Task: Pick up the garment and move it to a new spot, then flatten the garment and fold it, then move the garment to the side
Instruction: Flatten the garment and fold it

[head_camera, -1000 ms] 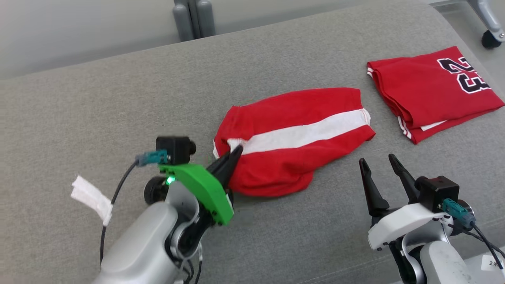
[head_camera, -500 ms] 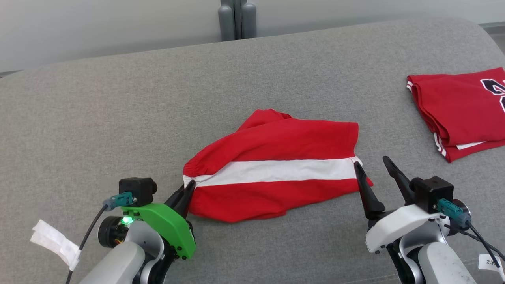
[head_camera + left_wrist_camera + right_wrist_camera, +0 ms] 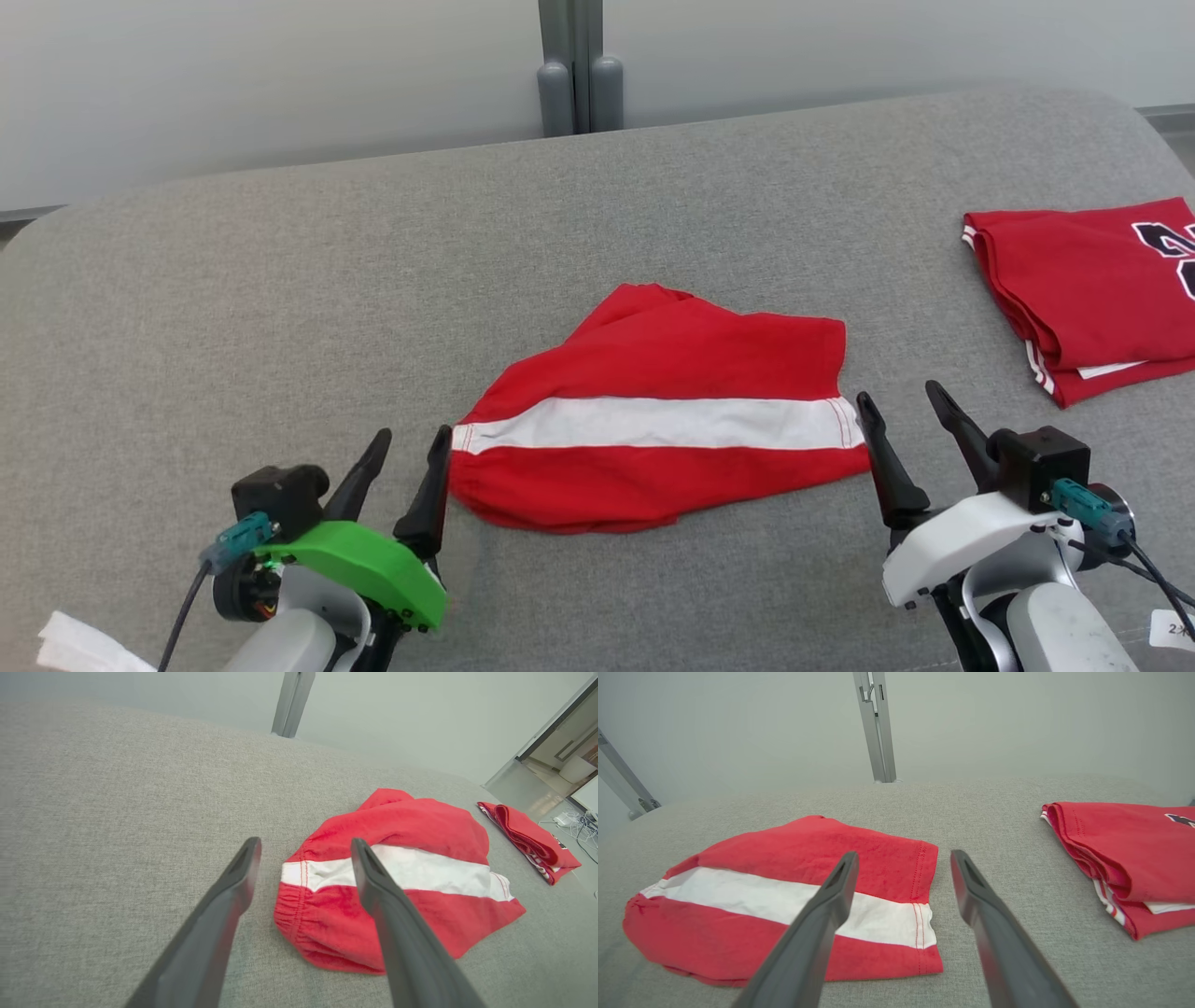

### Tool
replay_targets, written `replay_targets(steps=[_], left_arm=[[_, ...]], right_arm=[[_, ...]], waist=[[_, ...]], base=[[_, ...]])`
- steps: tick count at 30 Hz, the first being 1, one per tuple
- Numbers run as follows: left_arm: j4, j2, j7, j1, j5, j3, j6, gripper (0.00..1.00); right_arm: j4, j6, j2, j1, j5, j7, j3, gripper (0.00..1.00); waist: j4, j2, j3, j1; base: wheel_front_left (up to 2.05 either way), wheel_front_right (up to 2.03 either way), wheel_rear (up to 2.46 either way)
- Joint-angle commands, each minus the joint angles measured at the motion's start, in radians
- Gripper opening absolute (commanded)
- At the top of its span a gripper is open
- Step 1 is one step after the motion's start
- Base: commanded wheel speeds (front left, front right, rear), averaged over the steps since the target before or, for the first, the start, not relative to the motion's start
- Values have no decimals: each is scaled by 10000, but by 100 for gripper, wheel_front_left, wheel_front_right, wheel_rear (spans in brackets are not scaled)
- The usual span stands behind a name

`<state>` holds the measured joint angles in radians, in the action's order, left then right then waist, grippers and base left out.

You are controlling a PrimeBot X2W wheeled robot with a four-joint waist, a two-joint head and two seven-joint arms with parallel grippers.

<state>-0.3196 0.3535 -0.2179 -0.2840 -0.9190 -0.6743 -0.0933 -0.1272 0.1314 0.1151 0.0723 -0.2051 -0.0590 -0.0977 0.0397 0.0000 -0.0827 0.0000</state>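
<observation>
Where the grey padded surface [image 3: 280,299] lies broadest, listed by size:
One red garment [image 3: 653,359], white stripe along it, loosely bunched at the surface's middle.
One folded red jersey [image 3: 1083,280], far right, well apart.
The left gripper [image 3: 412,434], fingers spread, empty, just beside the garment's gathered waistband end.
The right gripper [image 3: 898,392], fingers spread, empty, just beside the hem end.

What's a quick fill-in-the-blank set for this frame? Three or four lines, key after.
The red shorts carry one ____ stripe.
The left pincer has its jaws wide ____.
The folded red jersey lies to the robot's ____ of the shorts.
Both garments lie on a ____ fabric surface.
Missing: white; open; right; grey.
</observation>
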Motion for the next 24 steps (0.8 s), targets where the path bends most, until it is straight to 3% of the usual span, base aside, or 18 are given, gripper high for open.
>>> replay_targets(steps=[1, 5, 9, 15, 24], left_arm=[[59, 24, -178, 192, 53, 196, 41, 100], [340, 62, -450, 518, 426, 941, -2, 100], [1115, -150, -463, 996, 1488, 2367, 147, 100], [1917, -818, -467, 1990, 3196, 4215, 779, 100], [1511, -1616, -469, 2780, 4592, 5460, 1649, 100]], right_arm=[[53, -16, 38, -65, -12, 28, 52, 100], [114, -16, -12, -152, 44, 33, 139, 100], [153, -16, -54, -241, 59, 62, 199, 100], [186, -16, -51, -273, 68, 95, 232, 100], [248, -16, -62, -467, 96, 190, 326, 100]], waist=[[-34, 0, 38, 0], [-125, 0, 118, 0], [-227, 0, 206, 0], [-355, 0, 394, 0], [-546, 0, 639, 0]], base=[[0, 0, 0], [0, 0, 0], [0, 0, 0], [0, 0, 0], [0, 0, 0]])
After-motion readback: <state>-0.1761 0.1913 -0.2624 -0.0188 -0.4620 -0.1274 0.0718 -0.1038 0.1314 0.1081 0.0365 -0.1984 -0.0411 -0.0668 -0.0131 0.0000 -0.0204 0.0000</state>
